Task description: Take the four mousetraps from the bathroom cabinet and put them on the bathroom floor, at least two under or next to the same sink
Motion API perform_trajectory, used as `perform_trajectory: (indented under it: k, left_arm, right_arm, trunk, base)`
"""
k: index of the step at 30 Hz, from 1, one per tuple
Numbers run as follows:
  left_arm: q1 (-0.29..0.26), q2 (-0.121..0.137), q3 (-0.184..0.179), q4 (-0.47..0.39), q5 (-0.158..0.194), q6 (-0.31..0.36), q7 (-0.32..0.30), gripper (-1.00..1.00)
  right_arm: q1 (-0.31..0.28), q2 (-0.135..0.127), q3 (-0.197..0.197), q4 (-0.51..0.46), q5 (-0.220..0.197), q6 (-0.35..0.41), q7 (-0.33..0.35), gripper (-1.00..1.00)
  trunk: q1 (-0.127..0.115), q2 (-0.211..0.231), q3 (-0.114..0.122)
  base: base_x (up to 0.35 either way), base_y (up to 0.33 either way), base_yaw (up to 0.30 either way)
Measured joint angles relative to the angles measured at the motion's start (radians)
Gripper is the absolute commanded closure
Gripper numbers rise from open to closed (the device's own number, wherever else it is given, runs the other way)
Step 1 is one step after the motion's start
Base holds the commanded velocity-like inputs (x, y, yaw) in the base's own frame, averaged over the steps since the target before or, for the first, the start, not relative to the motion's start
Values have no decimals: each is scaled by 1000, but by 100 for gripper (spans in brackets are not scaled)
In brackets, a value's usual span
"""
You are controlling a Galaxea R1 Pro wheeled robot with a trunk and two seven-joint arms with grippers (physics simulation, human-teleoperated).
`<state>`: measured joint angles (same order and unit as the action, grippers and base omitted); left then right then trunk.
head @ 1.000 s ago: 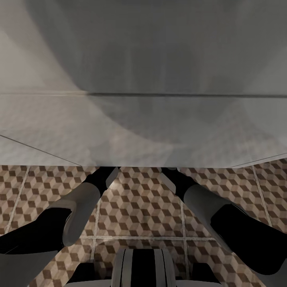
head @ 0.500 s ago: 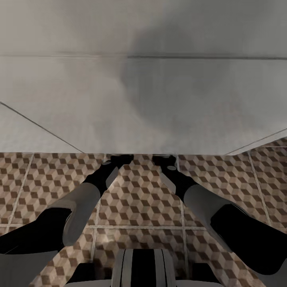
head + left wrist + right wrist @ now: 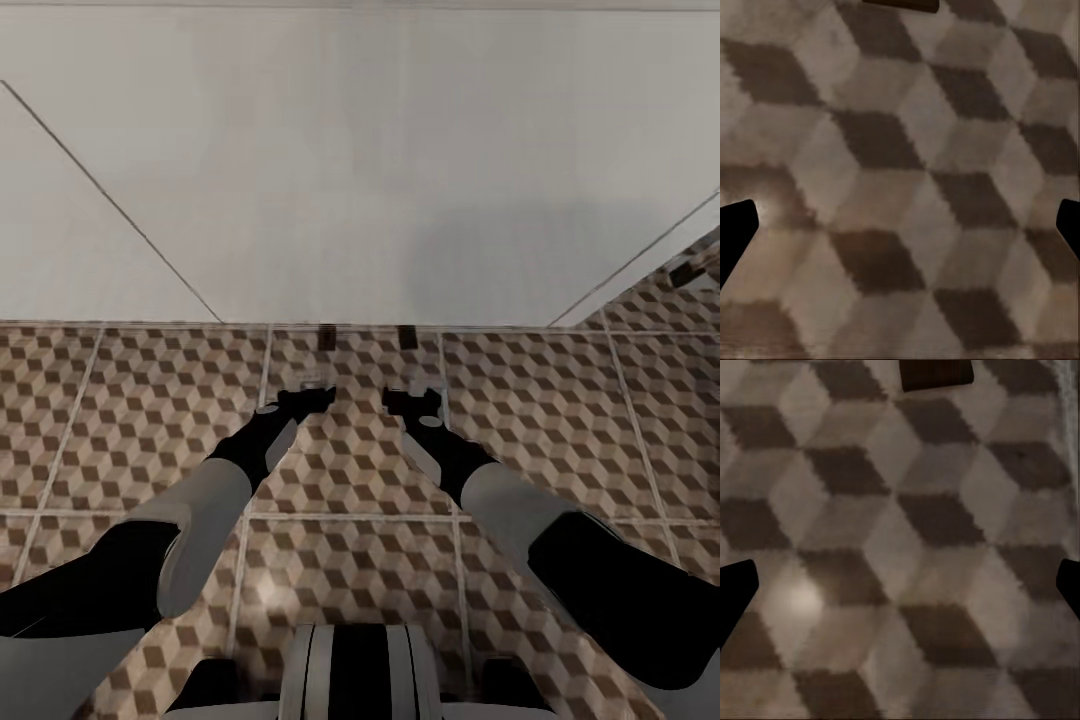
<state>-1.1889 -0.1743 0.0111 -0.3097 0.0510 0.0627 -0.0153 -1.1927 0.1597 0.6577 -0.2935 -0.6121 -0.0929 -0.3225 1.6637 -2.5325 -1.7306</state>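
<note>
Two mousetraps lie on the bathroom floor [image 3: 350, 470] at the foot of the white vanity front [image 3: 380, 180]: one dark brown trap [image 3: 326, 337] and a second [image 3: 407, 337] beside it. My left gripper [image 3: 308, 395] hovers just short of the first, open and empty. My right gripper [image 3: 412, 400] hovers just short of the second, also open and empty. The left wrist view has a trap's edge [image 3: 900, 4] past the black fingertips [image 3: 735, 232]. The right wrist view has a brown trap [image 3: 936, 373] over the tiles. The sink basin is out of view.
The vanity's side edges run off diagonally to the left [image 3: 100, 190] and right [image 3: 640, 260]. A small dark item [image 3: 692, 268] lies on the tiles by the right edge, too small to identify. Cube-pattern tiles stretch to both sides of my arms.
The whole picture has shifted: the white front slid upward and more floor shows, so the camera moved. The two traps came into view. Both arms keep the same pose.
</note>
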Motion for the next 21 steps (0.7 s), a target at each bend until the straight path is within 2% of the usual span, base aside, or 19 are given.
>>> perform_trajectory:
  k: [7,17,21]
  left_arm:
    - [0,0,0,2,0,0,1,-100]
    - [0,0,1,13,0,0,3,-100]
    - [0,0,1,14,0,0,3,-100]
  right_arm:
    - [0,0,0,0,0,0,0,-100]
    - [0,0,1,1,0,0,0,-100]
    - [0,0,1,1,0,0,0,-100]
  trunk:
    - [0,0,0]
    - [-1,0,0]
    - [-2,1,15]
  base:
    - [-215,0,0]
    - [-20,0,0]
    - [-3,0,0]
